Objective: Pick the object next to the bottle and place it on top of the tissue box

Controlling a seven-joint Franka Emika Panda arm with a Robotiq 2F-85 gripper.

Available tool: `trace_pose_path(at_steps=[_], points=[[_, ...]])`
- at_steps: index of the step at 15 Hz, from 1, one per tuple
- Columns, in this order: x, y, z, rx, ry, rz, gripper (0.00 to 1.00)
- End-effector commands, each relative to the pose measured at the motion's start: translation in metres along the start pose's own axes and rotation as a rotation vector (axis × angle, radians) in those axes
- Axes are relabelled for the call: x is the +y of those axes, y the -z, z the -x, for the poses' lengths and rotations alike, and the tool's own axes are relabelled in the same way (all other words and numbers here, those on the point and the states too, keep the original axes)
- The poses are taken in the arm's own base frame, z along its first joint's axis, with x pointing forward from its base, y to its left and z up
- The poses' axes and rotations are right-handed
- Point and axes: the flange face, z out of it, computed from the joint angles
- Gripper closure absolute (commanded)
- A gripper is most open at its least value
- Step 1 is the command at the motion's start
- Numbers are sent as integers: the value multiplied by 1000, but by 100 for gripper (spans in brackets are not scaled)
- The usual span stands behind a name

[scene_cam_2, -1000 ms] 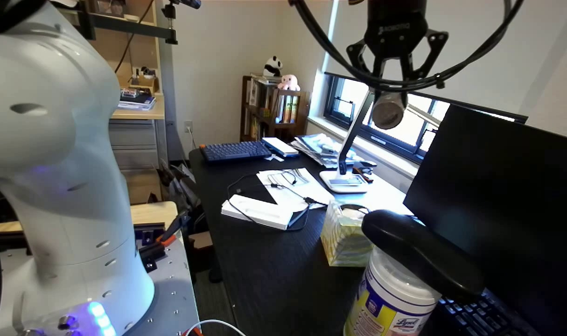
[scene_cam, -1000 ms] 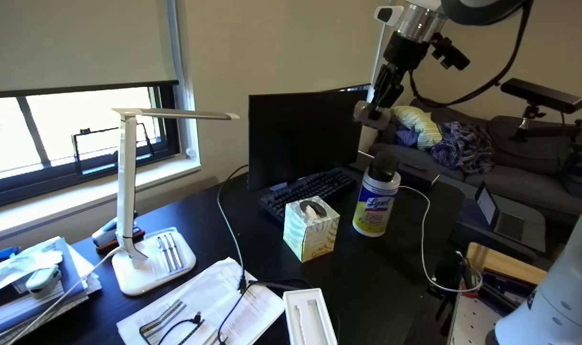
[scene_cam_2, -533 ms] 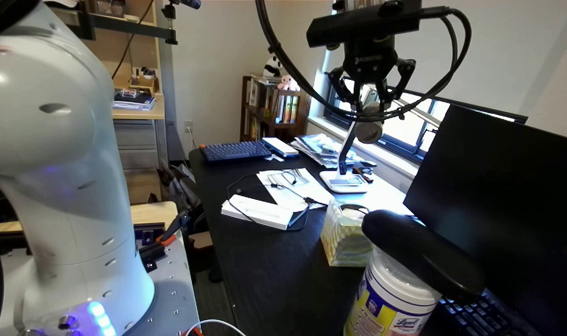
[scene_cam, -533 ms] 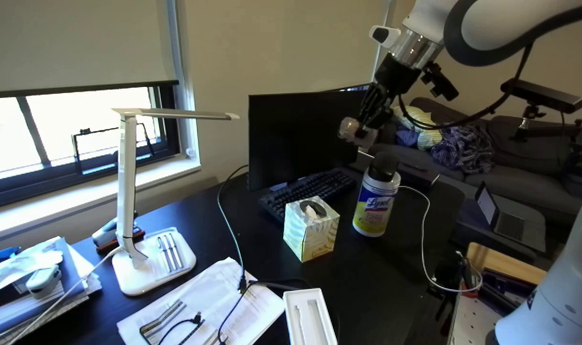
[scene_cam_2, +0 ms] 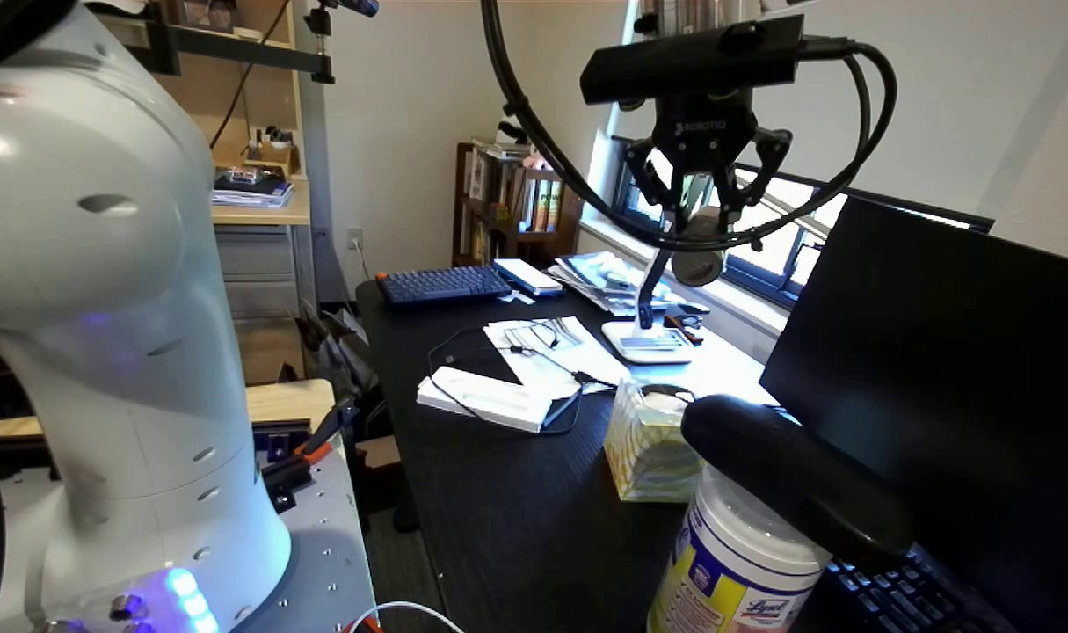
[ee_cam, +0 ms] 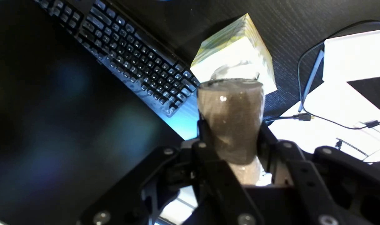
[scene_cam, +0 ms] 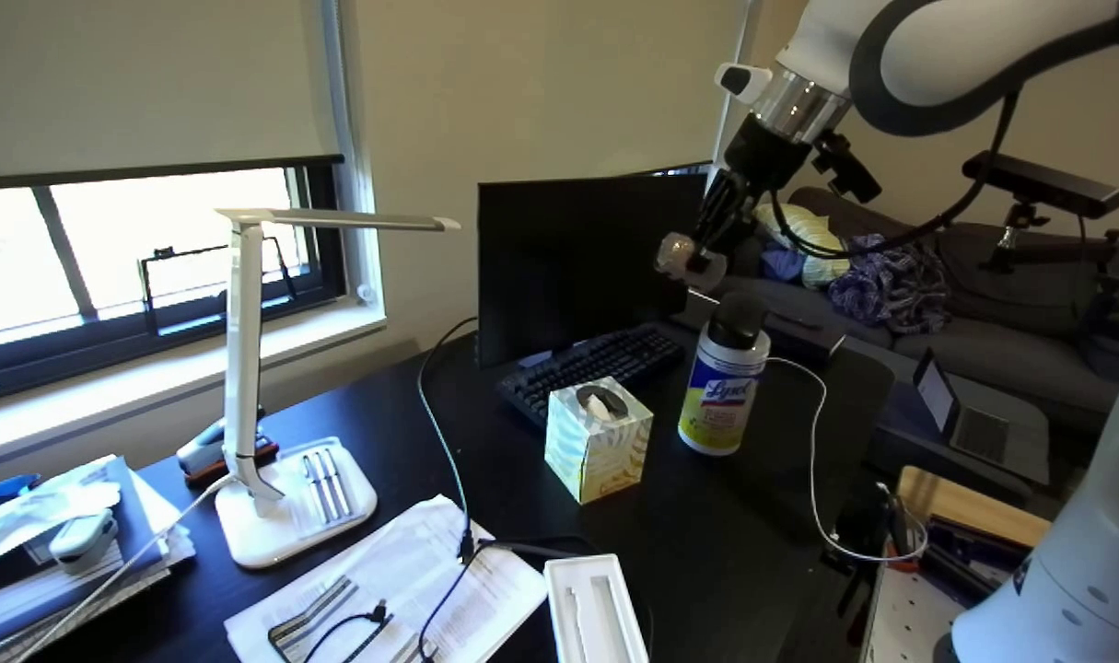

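Note:
My gripper (scene_cam: 709,241) is shut on the object (ee_cam: 232,122), a brownish cylinder with a clear, shiny outer layer. The fingers (ee_cam: 205,132) press its two sides. In an exterior view the gripper (scene_cam_2: 701,215) holds the object (scene_cam_2: 698,266) in the air, well above the desk. The tissue box (scene_cam: 599,442), pale green and yellow with tissue at its top, stands on the desk. In the wrist view the tissue box (ee_cam: 236,57) shows just beyond the object's far end. The white Lysol bottle (scene_cam: 720,396) stands beside the box; it also shows in an exterior view (scene_cam_2: 736,571).
A long black item (scene_cam_2: 797,479) lies on top of the bottle. A monitor (scene_cam: 596,267) and keyboard (scene_cam: 605,368) stand behind the box. A desk lamp (scene_cam: 243,341), papers (scene_cam: 402,580), cables and a white tray (scene_cam: 596,608) lie on the desk.
My gripper, with the object held, has moved left and lower in both exterior views, mostly in the first half second. The tissue box and bottle have not moved.

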Motion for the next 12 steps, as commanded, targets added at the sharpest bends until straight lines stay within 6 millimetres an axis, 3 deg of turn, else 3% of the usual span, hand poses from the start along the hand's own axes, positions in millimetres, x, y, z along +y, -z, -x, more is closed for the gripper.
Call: trace_pose_path(at_steps=[1,8,12], points=[[-9,-30,-7,-29,-66,-5,88],[-49,-102,-23,-145,-171,-44,88],[-51,-134,-16,-181,-218,-93,88]])
